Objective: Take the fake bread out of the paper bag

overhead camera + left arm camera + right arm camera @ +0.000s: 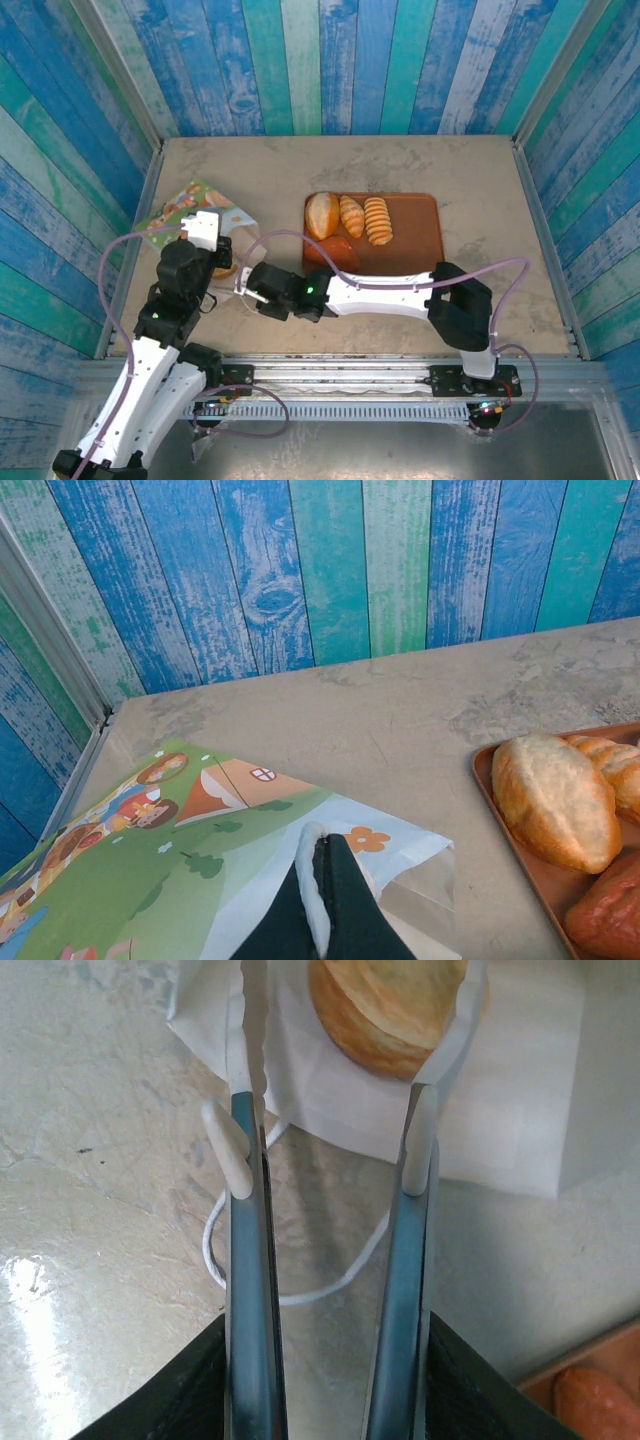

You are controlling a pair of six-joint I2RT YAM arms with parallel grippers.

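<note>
My right gripper (335, 1080) is spread at the mouth of the white paper bag (500, 1110) with green-and-yellow printed pictures. Its fingers stand either side of a round golden-brown toy roll (390, 1005) lying just inside. A gap shows on 1 side of the roll, so I judge nothing is gripped yet. My left gripper (322, 905) is pressed together, pinching the bag's upper edge to hold the mouth up. The bag lies on its side at the left of the beige table (480, 180).

4 toy pastries (350, 225) already sit on the flat brown rectangular tray (415, 245), so I read this as the reach for a later piece. The next move calls for pushing in a little and closing on the roll without catching paper or the white cord handle (280, 1295). Then I'd draw straight back.

The roll's far end is cut off, and I can't tell whether more bread sits deeper in the bag.
</note>
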